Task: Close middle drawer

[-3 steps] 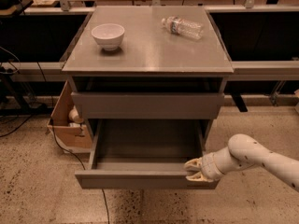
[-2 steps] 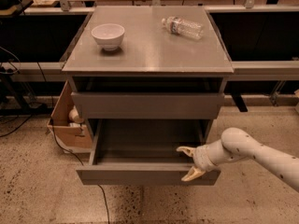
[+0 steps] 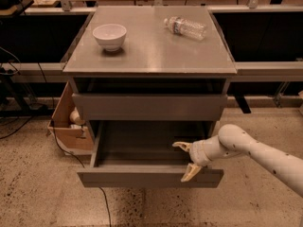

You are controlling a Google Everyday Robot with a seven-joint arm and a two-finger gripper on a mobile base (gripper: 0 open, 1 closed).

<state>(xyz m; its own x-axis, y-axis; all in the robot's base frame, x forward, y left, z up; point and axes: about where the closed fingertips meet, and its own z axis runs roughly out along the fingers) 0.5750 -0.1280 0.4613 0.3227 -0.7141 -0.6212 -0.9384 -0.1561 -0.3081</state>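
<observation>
The middle drawer [image 3: 150, 178] of the grey cabinet [image 3: 149, 69] stands pulled well out, and its box looks empty inside. My gripper [image 3: 185, 160] is at the right part of the drawer's front panel, with the white arm [image 3: 255, 151] coming in from the right. It is open. One fingertip [image 3: 180, 145] is over the drawer's inside and the other fingertip [image 3: 191, 174] is in front of the panel's top edge. The drawer front above it [image 3: 149, 107] is nearly flush with the cabinet.
A white bowl [image 3: 110, 35] and a plastic water bottle [image 3: 185, 27] lying on its side sit on the cabinet top. A cardboard box [image 3: 69, 123] stands on the floor to the left of the cabinet, with a cable running past it. Dark desks flank both sides.
My gripper has moved left and a little up, from the right part of the drawer's front panel to astride the front panel's top edge. The drawer has barely shifted.
</observation>
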